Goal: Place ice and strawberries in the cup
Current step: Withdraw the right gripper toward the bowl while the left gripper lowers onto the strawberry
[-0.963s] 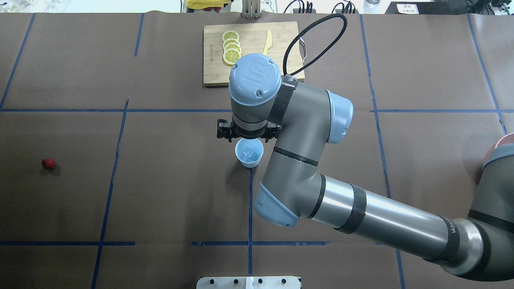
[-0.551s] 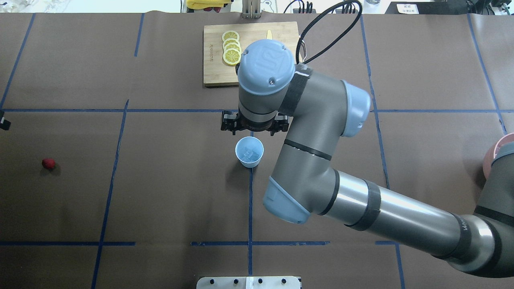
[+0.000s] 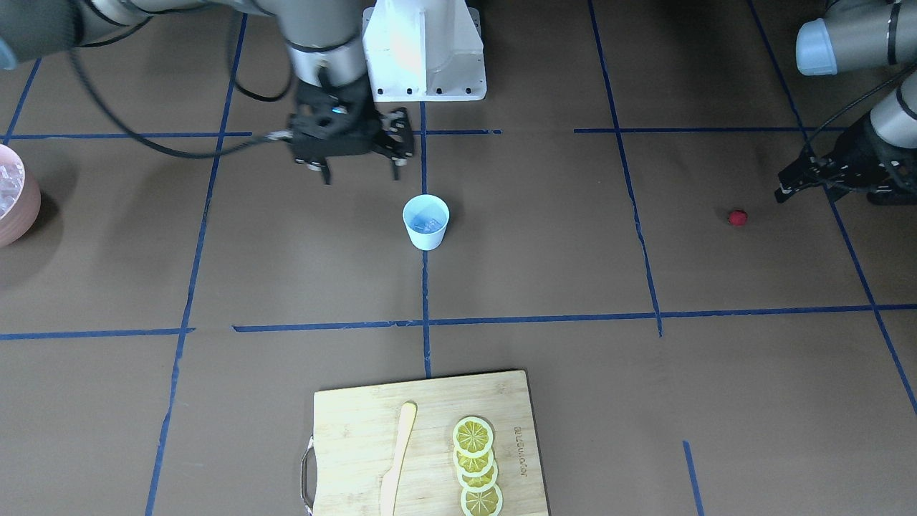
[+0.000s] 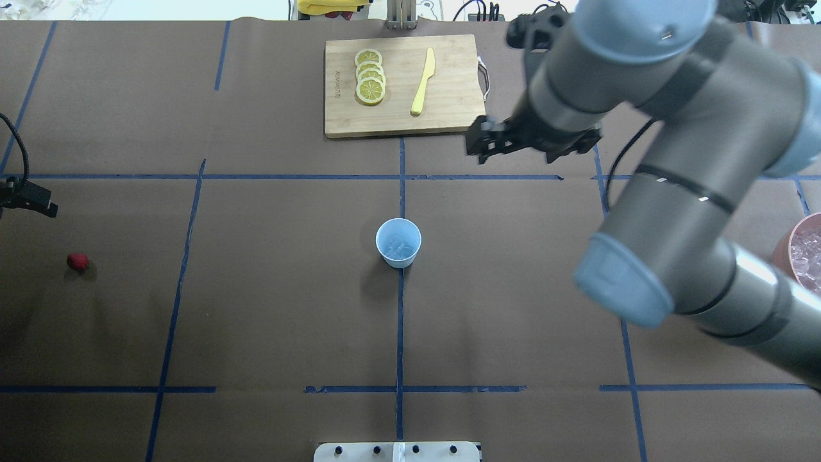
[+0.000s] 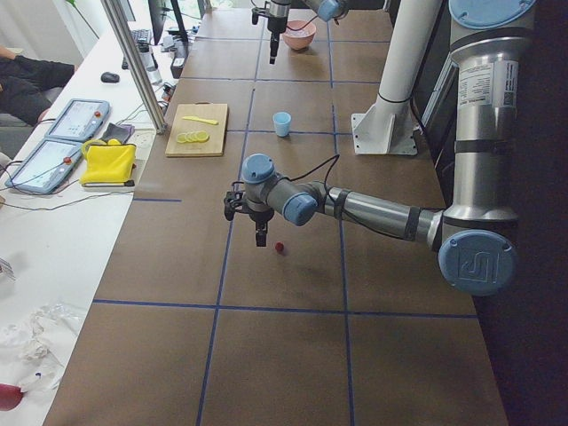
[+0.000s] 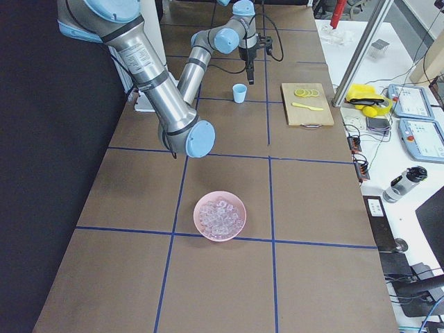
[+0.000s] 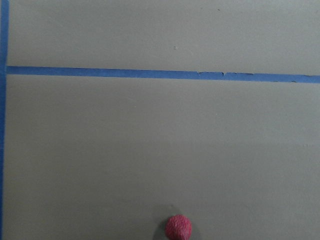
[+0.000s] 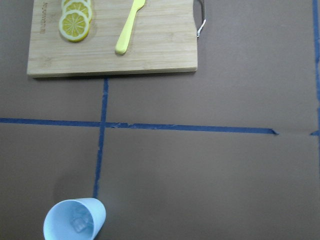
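A brown counter (image 4: pixel 269 301) marked with blue tape lines is seen from several cameras. Near its middle stands the cup (image 4: pixel 398 242), pale blue and upright, with a few pieces of clear ice (image 4: pixel 401 246) lying in its bottom. The strawberry (image 4: pixel 77 261), a tiny red berry, lies bare on the counter far out on the robot's left side, well apart from the cup. The left gripper (image 3: pixel 786 185) hangs above the counter near the berry without touching it (the left wrist camera catches the berry at the very bottom of its picture); its jaws are spread. The right gripper (image 3: pixel 360 170) hovers high over the counter, off to one side of the cup, its jaws spread and holding nothing. Beyond the cup, on the side away from the robot, lies a wooden cutting board (image 4: pixel 449 115) bearing a row of overlapping lemon slices (image 4: pixel 370 77) and a yellow knife (image 4: pixel 423 82). At the counter's far right end sits a pink bowl (image 6: pixel 202 208) heaped with more ice cubes.
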Controlling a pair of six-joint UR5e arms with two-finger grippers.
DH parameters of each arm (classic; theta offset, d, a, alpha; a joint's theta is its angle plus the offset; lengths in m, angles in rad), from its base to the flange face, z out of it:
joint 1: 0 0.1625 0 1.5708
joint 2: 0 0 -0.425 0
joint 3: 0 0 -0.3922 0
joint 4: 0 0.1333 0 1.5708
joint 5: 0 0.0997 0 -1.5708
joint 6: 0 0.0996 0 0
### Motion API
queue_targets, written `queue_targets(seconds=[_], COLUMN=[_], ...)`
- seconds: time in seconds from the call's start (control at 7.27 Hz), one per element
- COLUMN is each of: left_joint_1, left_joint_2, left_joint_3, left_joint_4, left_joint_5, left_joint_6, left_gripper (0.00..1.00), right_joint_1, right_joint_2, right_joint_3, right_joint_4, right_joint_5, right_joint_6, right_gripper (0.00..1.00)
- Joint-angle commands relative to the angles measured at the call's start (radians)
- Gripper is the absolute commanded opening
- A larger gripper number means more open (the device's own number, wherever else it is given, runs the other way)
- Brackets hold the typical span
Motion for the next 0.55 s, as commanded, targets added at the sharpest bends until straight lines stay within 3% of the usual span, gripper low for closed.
queue_targets(seconds=[0.0, 0.41], left_joint_1=[0.058, 0.167], left_joint_2=[0.030, 0.058], left_joint_3=[0.075, 0.081], left_joint_4=[-0.184, -0.263], left_joint_5=[0.061, 0.156], left_joint_6=[-0.092, -0.208], left_gripper=[1.00, 1.00], right_joint_1=[0.172, 0.279], right_joint_2=[-0.138, -0.228], right_joint_3=[0.061, 0.061], right_joint_4=[0.002, 0.007], right_joint_5=[0.115, 0.143], right_joint_6=[-0.234, -0.407], right_gripper=[0.99, 0.99])
